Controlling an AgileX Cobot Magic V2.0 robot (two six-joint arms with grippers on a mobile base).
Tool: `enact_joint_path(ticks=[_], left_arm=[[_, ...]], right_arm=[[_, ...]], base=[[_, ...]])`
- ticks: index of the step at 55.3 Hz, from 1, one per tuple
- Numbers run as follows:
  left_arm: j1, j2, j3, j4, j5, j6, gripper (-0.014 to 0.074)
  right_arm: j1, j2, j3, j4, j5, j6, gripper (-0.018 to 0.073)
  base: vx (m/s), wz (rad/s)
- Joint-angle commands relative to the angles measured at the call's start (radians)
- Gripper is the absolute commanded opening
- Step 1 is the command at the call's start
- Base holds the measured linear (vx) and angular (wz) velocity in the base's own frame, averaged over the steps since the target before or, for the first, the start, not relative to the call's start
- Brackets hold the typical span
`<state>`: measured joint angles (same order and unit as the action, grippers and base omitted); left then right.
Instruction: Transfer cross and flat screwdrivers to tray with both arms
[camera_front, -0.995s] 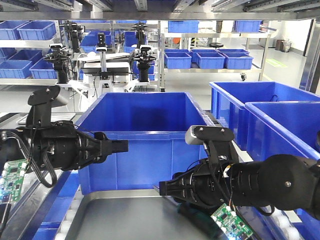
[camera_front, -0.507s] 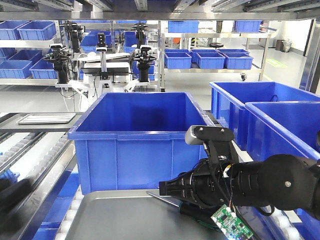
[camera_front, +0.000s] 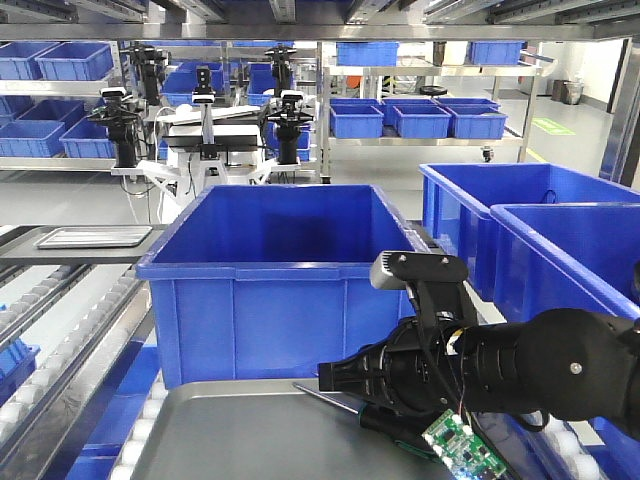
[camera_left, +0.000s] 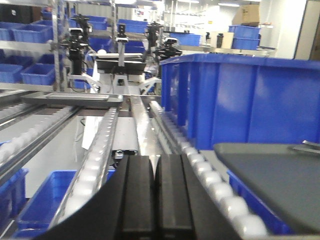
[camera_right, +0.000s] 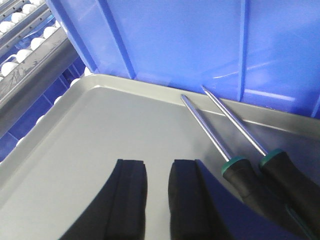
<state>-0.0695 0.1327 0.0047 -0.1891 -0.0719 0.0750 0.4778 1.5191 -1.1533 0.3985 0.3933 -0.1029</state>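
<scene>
Right wrist: two unlabelled screwdrivers (camera_right: 240, 150) on tray (camera_right: 100, 130); end effector (camera_right: 155, 200) empty.

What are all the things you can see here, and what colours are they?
Screwdrivers: two, silver shafts with green-and-black handles, lying side by side on the tray.
Tray: one, grey, in front of the big bin.
Big bin: one, blue, behind the tray.
Other bins: two, blue, to one side of the big bin; more on the far shelves.
Roller tracks: white rollers, running beside the tray.
Far tray: one, grey, on a track.
Right gripper: black, slightly parted, holding nothing, above the tray.
Left gripper: black, shut, holding nothing, beside the tray.
</scene>
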Motion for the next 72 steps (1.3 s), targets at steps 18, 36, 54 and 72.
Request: enact_joint_path(ticks=[18, 36, 54, 72], left_arm=[[0.060, -0.153, -0.003, 0.063, 0.072, -0.014, -0.0006], [0.060, -0.156, -0.003, 0.063, 0.072, -0.014, -0.0006], [0.060, -0.156, -0.003, 0.063, 0.072, -0.014, -0.0006], [0.060, -0.156, -0.003, 0.062, 0.072, -0.014, -0.0006]], right_arm=[[-0.002, -0.040, -0.033, 0.007, -0.059, -0.002, 0.0228], [-0.002, -0.040, -0.033, 0.007, -0.059, -0.002, 0.0228], [-0.004, -0.137, 0.053, -0.008, -0.077, -0.013, 0.0228], [-0.210, -0.746, 0.523, -0.128, -0.119, -0.008, 0.0228]], base=[[0.00, 0.00], [0.00, 0.00], [0.00, 0.00], [0.00, 0.00]])
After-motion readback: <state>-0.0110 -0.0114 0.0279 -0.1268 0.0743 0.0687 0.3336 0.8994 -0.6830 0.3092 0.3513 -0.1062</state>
